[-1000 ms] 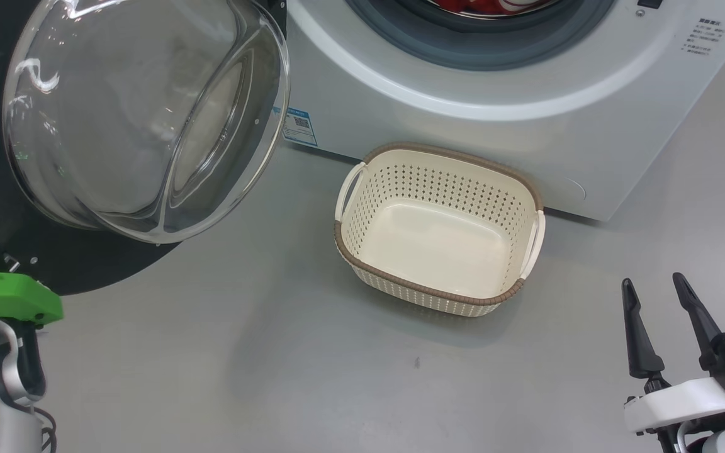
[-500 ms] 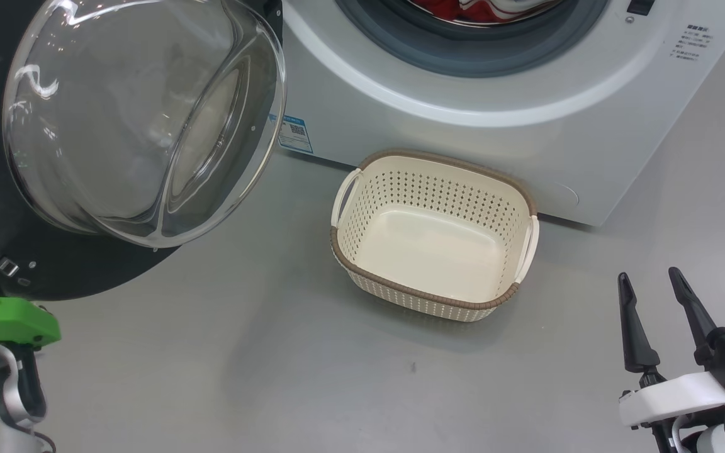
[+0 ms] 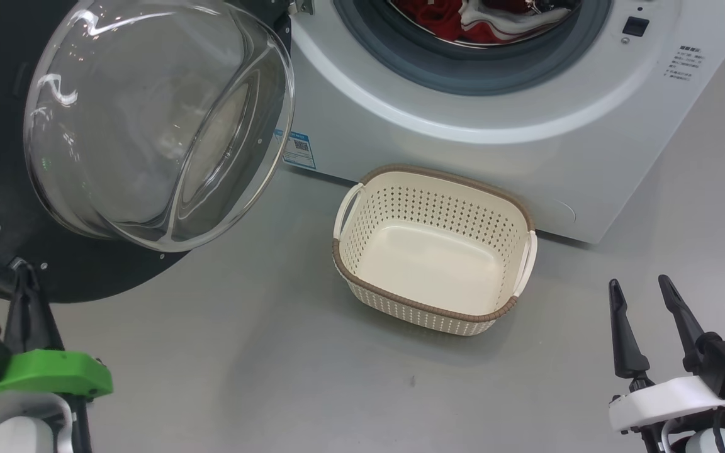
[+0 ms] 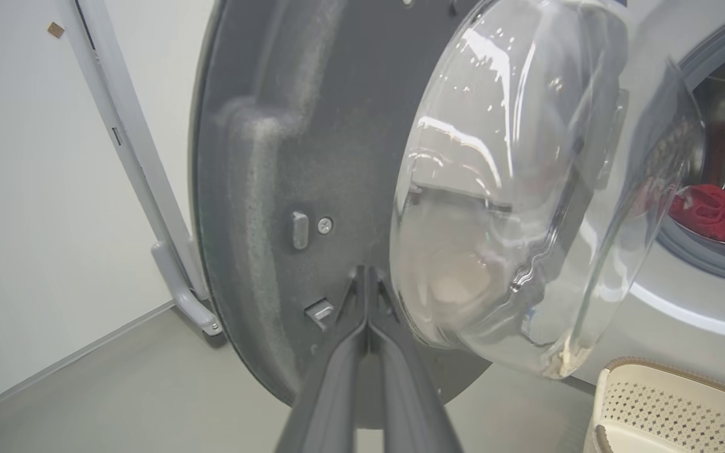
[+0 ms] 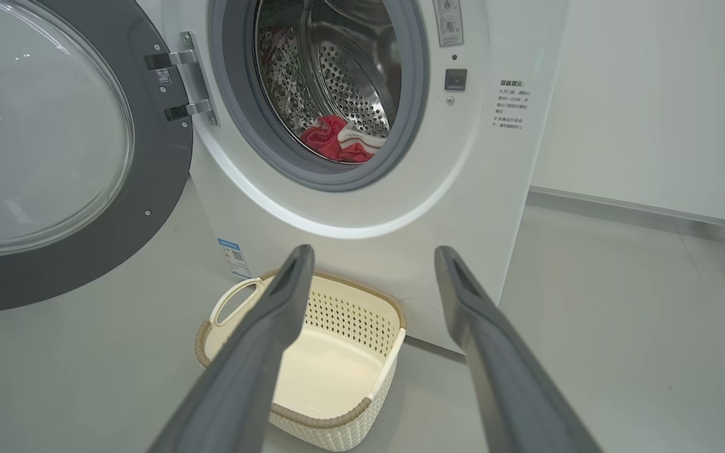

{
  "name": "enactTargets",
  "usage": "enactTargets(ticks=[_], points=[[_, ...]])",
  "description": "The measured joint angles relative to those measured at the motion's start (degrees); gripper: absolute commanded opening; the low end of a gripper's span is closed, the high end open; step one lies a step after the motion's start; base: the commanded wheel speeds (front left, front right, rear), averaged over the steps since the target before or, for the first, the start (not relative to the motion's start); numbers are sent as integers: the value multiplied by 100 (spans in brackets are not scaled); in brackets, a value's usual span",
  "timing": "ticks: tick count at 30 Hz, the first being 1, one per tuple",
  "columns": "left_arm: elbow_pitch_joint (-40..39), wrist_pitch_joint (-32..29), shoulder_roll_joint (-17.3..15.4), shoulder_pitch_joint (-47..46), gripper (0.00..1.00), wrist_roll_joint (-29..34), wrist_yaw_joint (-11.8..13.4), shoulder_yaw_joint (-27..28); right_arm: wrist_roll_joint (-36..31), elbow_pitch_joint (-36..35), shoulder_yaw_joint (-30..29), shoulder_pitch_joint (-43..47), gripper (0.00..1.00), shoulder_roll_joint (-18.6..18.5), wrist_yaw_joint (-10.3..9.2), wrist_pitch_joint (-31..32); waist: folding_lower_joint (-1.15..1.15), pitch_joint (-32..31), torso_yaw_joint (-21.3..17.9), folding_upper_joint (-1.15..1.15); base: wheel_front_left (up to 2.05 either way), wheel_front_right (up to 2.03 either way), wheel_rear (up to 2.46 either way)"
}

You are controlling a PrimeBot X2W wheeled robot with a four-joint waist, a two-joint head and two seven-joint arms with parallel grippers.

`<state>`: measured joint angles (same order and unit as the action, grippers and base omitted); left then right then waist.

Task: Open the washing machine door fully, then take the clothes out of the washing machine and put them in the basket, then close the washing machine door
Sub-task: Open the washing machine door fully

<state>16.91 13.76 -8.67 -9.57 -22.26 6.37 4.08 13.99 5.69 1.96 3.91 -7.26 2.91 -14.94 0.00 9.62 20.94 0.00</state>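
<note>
While the left claw (image 3: 22, 280), pinched shut, is pressing on the washing machine door (image 3: 148, 126) | step: door-opening, seemingly finishing | right claw (image 3: 642, 296) is hovering wide near the basket (image 3: 425, 305) | clothes (image 3: 463, 16) are lying inside the washing machine (image 3: 463, 145) | next: reaching in, claw spread

The right gripper's (image 5: 373, 251) two long dark fingers rise from the bottom edge, spread wide apart with nothing between them. Beyond them stands a big white front-loading washing machine (image 5: 350, 207) with a grey rubber-ringed mouth and a perforated steel drum (image 5: 343, 69). Bright red and white fabric clothes (image 5: 334, 141) lie low in the drum. The large round black-rimmed glass door (image 5: 148, 207) is swung out on its hinges at the left. A small cream perforated plastic basket (image 5: 331, 418) with a brown rim sits empty on the grey floor (image 5: 589, 302), just before the machine.
</note>
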Motion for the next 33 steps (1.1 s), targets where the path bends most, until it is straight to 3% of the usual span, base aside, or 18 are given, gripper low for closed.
enactTargets(ticks=[12, 13, 15, 16, 17, 18, 19, 33], points=[[-603, 1, 265, 693, 0, 334, -168, -811, -1, 143, 103, 4, 100, 100, 56, 0, 0, -241, -102, 0, 0, 0, 0], [-644, 1, 277, 730, 5, 355, -196, -876, -1, 157, 121, 4, 100, 115, 56, 0, 0, -262, -126, 0, 0, 0, 0], [-712, 0, 285, 775, 22, 392, -269, -1016, -1, 168, 125, 4, 100, 142, 56, 0, 0, -308, -175, 0, 0, 0, 0], [-737, -1, 296, 800, 39, 403, -283, -1079, -1, 178, 133, 4, 100, 148, 56, 0, 0, -331, -203, 0, 0, 0, 0], [-786, -19, 305, 857, 78, 431, -364, -1246, -1, 201, 137, 5, 100, 162, 56, 0, 0, -382, -262, 0, 0, 0, 0], [-817, -48, 321, 885, 95, 434, -374, -1329, -1, 215, 141, 7, 100, 170, 56, 0, 0, -406, -294, 0, 0, 0, 0], [-833, -69, 339, 906, 100, 456, -409, -1405, -2, 222, 144, 8, 100, 179, 56, 0, 0, -430, -327, 0, 0, 0, 0], [-1001, -331, 357, 1118, 100, 616, -457, -1596, -102, 366, 339, 38, 100, 223, 56, 0, 0, -751, -899, 0, 0, 0, 0]])
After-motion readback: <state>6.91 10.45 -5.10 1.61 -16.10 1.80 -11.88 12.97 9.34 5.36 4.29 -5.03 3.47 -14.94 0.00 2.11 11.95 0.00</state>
